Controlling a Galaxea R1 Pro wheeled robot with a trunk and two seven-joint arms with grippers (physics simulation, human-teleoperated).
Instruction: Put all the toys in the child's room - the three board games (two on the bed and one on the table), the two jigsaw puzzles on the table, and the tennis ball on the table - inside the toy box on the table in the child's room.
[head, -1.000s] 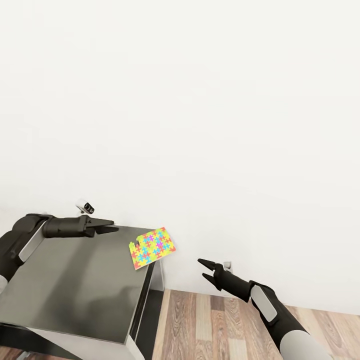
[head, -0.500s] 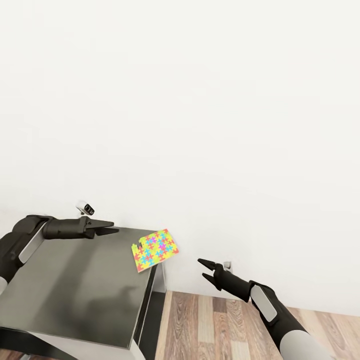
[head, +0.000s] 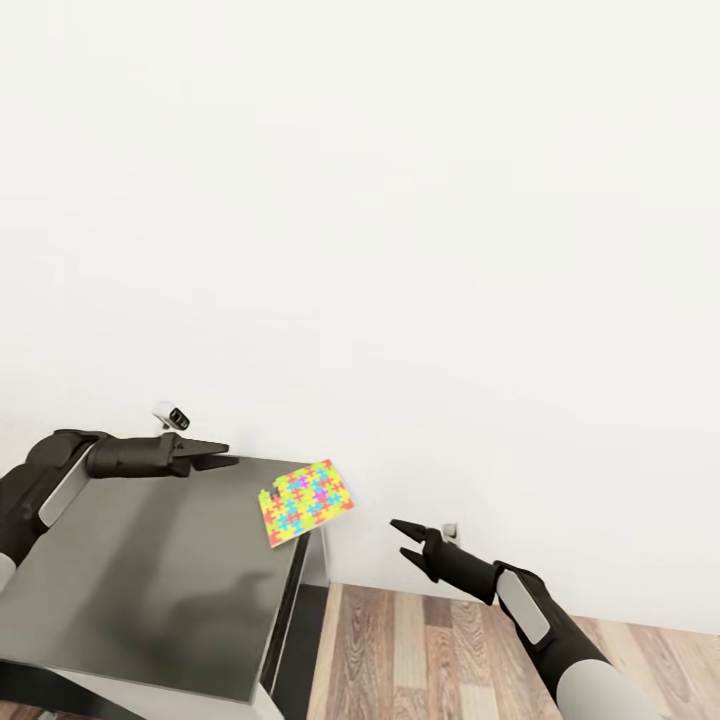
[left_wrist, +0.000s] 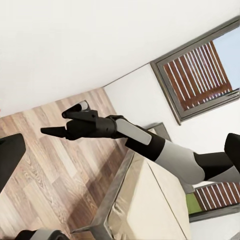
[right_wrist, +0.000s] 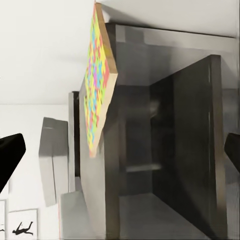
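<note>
So we've got 1 jigsaw puzzle (head: 305, 501) sitting on the far corner of the dark table (head: 150, 580), and it looks like part of it pokes out past the edge toward our right gripper (head: 412, 546). That gripper hangs off the table, over the wood floor (head: 420, 650), with its fingers spread apart and nothing between them; the puzzle is ahead of it and a bit higher, near but not touching. In the right wrist view the puzzle sheet (right_wrist: 99, 80) shows edge-on against the table side. Our left gripper (head: 222, 455) hovers over the back edge of the table, fingers spread wide apart and empty, puzzle just beyond its tips toward the right arm.

What worries us: that sheet is thin and overhanging, so 1 sloppy nudge from below or the side could tip it off onto the floor. Pinching it by the free edge could also make it bend or slide out.
</note>
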